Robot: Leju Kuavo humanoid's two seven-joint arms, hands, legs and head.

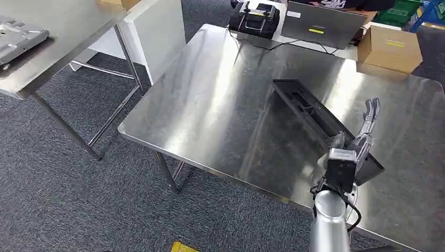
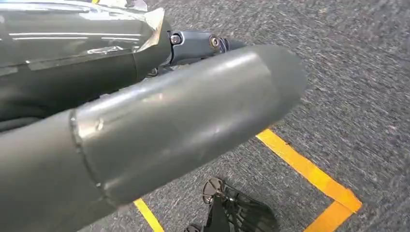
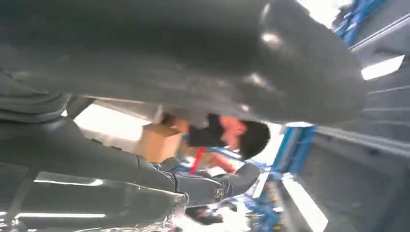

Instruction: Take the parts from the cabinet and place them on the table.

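Seen from the head view: a long, dark grey, trough-shaped plastic part [image 1: 315, 116] lying flat on a square, polished stainless-steel counter [image 1: 225, 105], toward the counter's right half. Long axis running diagonally — far end toward the counter's middle, near end toward the robot's right arm at the near edge.

Right robot hand [image 1: 362, 142] directly over the near end of the part, dark fingers [image 1: 371, 113] stretched out beyond the part's right rim. Contact likely, though whether the fingers are clamped on the part or merely resting against it cannot be told. From the right wrist view, thick grey thumb [image 3: 193, 53] and a dark finger [image 3: 208, 186] appear spread apart, with no clear sight of the part between them.

Left robot hand [image 2: 159, 125] hanging beside the body over grey carpet [image 2: 362, 72] marked with yellow tape [image 2: 309, 169] — well away from the part, so the right arm is clearly the nearer one. Fingers apart or together: cannot tell.

Around the part: bare steel on all sides, nothing blocking a straight lift or release. At the counter's far edge, a black boxy device [image 1: 255, 19] with a cable, an open grey laptop [image 1: 322, 23] and a brown cardboard box [image 1: 389, 48], all well apart from the part. To the left, a second steel table [image 1: 63, 37].

Judging by position, the part looks already delivered; the coming move probably turns on freeing the hand without dragging the near end off the edge.
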